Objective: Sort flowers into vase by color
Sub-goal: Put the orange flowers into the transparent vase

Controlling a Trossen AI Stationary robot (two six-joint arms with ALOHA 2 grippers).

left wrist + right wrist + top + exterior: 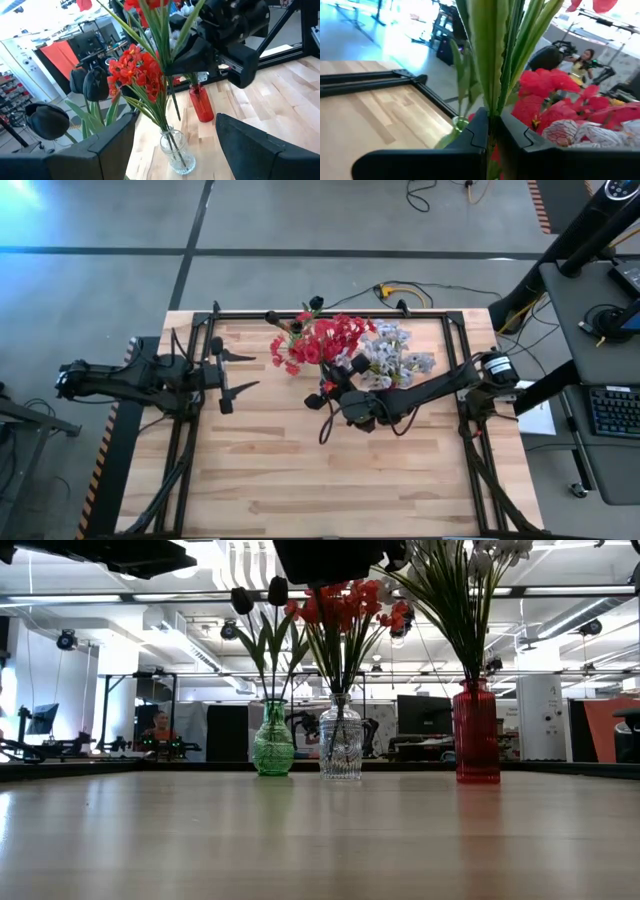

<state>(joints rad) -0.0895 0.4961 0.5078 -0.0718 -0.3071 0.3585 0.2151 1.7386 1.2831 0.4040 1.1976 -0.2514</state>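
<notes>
Where the high view looks straight down, three bunches of flowers crowd the far middle of the table (300,480): red blossoms (325,340), pale blue-white blossoms (392,355) to their right, and dark buds (318,302) at the far edge. Seen end-on, their stems are vertical and hidden under the heads, as are the vases. The right gripper (335,393) reaches in from the right, just before the red bunch; the left gripper (238,372) waits at the table's left, fingers spread and empty.

Across the low view, three vases stand in a row at the far edge: a green vase (273,745) with dark buds, a clear vase (340,743) with red blossoms, a red vase (476,735) with pale blossoms. All stems rise upright and fan slightly; the pale heads are cut off at the picture's top, where dark arm parts also intrude.

Through the left wrist view, the red spray leans in the clear vase, with the red vase behind. The right arm's gripper is clamped on green stems above; their blossoms are cut off.

Within the right wrist view, the right gripper's fingers (470,135) are closed on a bundle of green stems (492,55) running vertically between them. Their heads lie mostly out of frame, but red petals show at the top. A person shows beyond the table.
</notes>
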